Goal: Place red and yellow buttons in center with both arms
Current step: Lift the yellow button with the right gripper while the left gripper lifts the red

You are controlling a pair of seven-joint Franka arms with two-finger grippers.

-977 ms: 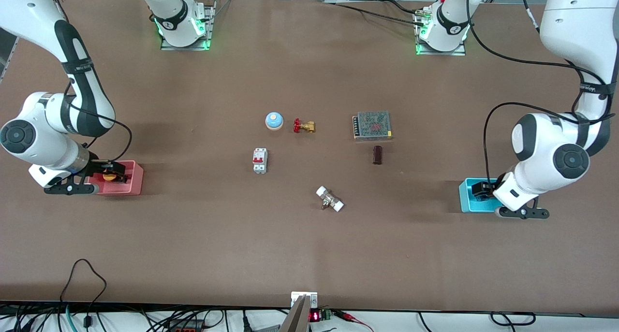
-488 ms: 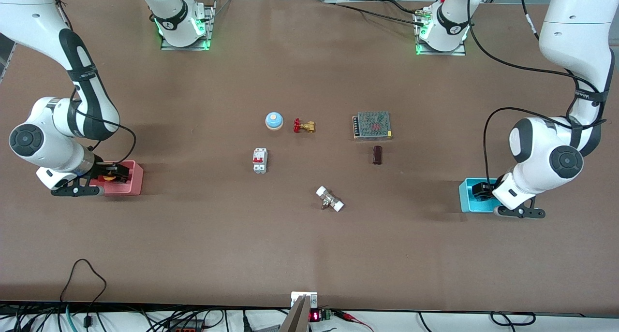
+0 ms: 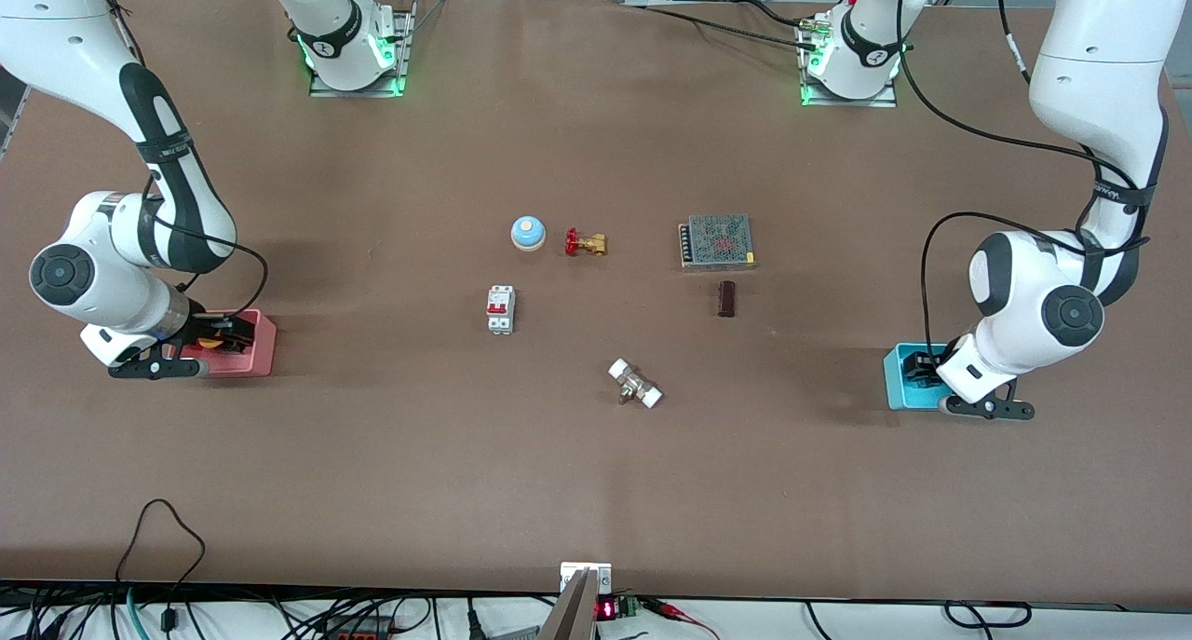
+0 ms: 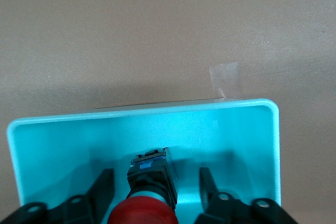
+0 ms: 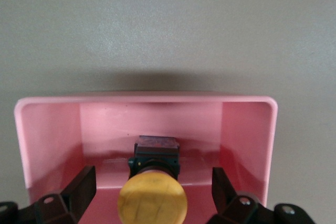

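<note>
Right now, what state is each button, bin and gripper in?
red button: lying in the cyan bin, not gripped.
yellow button: lying in the pink bin, not gripped.
left gripper: open, fingers straddling the red button.
right gripper: open, fingers straddling the yellow button.

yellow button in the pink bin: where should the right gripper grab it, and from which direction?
Grip the yellow button under its round cap, on the narrower black body, coming straight down into the pink bin. The right gripper is already open with a finger on each side of it, and the bin walls block a sideways approach. The domed cap would probably slip between flat pads.
</note>
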